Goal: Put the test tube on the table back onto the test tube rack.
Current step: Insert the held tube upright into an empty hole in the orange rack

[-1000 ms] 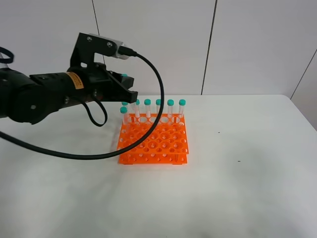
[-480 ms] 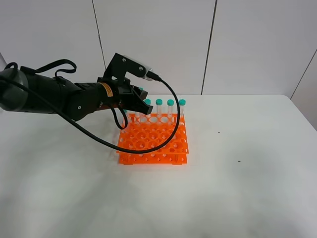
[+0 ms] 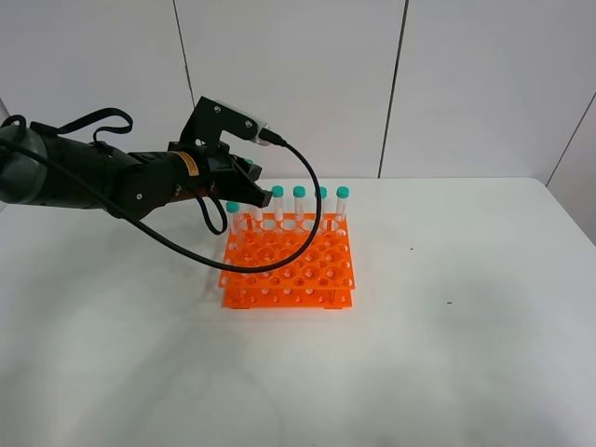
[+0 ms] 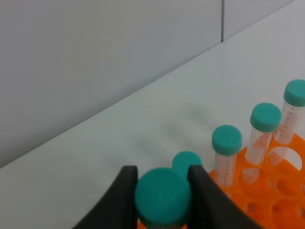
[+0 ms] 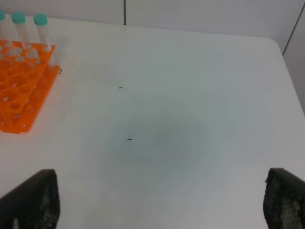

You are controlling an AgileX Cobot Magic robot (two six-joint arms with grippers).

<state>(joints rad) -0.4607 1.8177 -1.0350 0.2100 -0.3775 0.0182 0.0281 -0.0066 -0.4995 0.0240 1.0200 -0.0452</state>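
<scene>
My left gripper (image 3: 253,191) hangs over the back left corner of the orange test tube rack (image 3: 289,270). In the left wrist view its black fingers (image 4: 121,200) are shut on the teal cap of the test tube (image 4: 162,195), held upright above the rack (image 4: 281,191). The tube's body is hidden. Several other teal-capped tubes (image 3: 299,197) stand in the rack's back row. My right gripper (image 5: 157,205) is open and empty above the white table (image 5: 167,119), right of the rack (image 5: 19,95). The right arm is out of the high view.
The rack stands near the middle of the white table (image 3: 447,354). A black cable (image 3: 312,209) from the left wrist camera loops down over the rack's front rows. Grey wall panels rise behind the table's far edge.
My left arm swung right from beside the rack to over its back row, then drew back slightly left. The tube stays in its grip. The rack has not moved.
</scene>
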